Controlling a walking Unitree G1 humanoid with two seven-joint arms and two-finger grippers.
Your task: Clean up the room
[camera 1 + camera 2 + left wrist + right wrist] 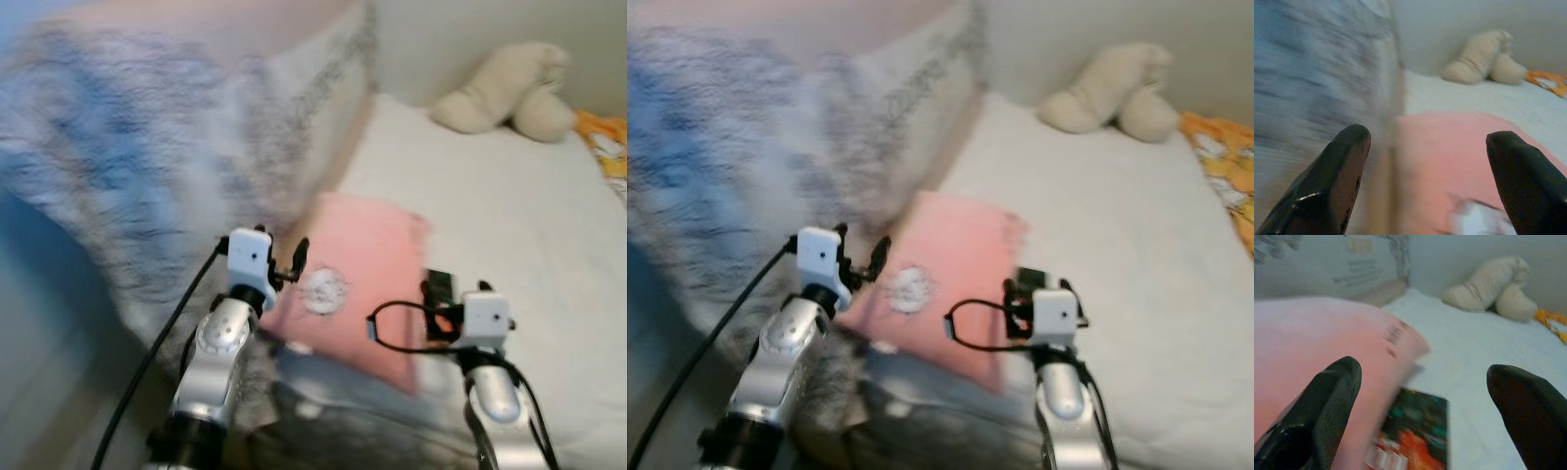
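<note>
From the head views little looks tidied: the pink pillow point(364, 284) lies askew on the bed point(509, 215), plush toy point(505, 90) well beyond it, no bin visible; the left wrist view shows left gripper point(1430, 181) spread over the pillow, the right wrist view right gripper point(1425, 416) spread beside it above a small packet point(1413, 433).

Bedroom in a home: bed point(509, 225) w/ white sheet, pink pillow point(362, 284) lying on it, cream plush toy point(505, 90) against the wall at far end, big grey-blue patterned cover stretched over the upright headboard along the robot's left.
</note>
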